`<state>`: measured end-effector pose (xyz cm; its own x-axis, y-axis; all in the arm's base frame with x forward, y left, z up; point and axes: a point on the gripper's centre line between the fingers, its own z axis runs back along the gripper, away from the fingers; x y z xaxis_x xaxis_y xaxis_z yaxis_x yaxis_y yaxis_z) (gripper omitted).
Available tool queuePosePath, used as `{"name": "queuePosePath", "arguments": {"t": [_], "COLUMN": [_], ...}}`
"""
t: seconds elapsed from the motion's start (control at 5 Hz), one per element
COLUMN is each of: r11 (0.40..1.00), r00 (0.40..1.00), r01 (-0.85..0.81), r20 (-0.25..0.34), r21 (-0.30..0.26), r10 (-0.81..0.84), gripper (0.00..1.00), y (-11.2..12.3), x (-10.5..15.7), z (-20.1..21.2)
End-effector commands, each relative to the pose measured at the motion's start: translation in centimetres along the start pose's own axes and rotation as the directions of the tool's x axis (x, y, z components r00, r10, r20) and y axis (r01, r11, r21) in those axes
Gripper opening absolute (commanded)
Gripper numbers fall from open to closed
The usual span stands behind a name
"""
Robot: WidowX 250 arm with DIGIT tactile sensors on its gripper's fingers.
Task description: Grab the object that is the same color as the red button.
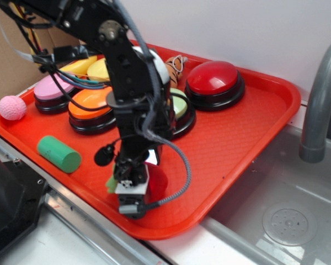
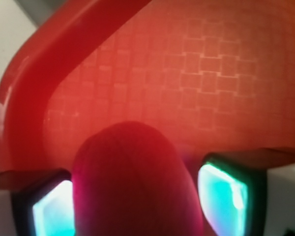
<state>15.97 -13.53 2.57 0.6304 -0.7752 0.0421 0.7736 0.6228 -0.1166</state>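
So the hand (image 1: 133, 190) is down near the front edge of the red tray (image 1: 248, 132), and the red plush fruit (image 1: 155, 181) sits right between its fingers. In the wrist view the fruit (image 2: 132, 182) fills the gap between the two glowing teal pads (image 2: 221, 196), one on each side and right up against it. I can't tell whether it's gripped, though, or how tightly the pads press, if they do at all. A bit of green, maybe the leaf (image 1: 111, 184), pokes out on the left side of the hand in the outside view.

The red button (image 1: 214, 83) is at the back of the tray, well apart from the fruit. Beside it there's a cluster of other buttons: orange (image 1: 90, 107), pink (image 1: 52, 91), yellow (image 1: 85, 67) and a light green one (image 1: 179, 105) mostly hidden behind the arm. A green cylinder (image 1: 59, 154) lies on its side on the tray's left part, and a pink ball (image 1: 12, 107) sits at the far left rim. A sink (image 1: 287, 204) with a grey tap (image 1: 320, 105) is to the right.
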Motion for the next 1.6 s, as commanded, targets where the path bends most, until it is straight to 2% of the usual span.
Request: {"name": "queuePosePath", "arguments": {"t": [0.0,0.2,0.4,0.6,0.8,1.2,1.4], "r11": [1.0,0.996,0.974,0.926,0.845,0.667,0.663], "r00": [1.0,0.997,0.974,0.926,0.845,0.673,0.669], "r01": [-0.025,-0.069,-0.227,-0.377,-0.534,-0.731,-0.73], "r20": [-0.016,-0.032,-0.014,0.002,0.031,-0.007,-0.028], "r21": [0.017,0.052,-0.004,0.016,0.027,0.147,0.167], "r10": [0.025,0.071,0.227,0.377,0.533,0.739,0.743], "gripper": [0.0,0.0,0.0,0.0,0.0,0.0,0.0], "y": [-0.4,-0.1,1.0,2.2,3.5,5.3,5.3], "x": [0.0,0.3,0.6,-0.7,-3.5,-8.9,-9.3], "z": [-0.2,1.8,5.9,9.5,12.3,15.5,15.5]}}
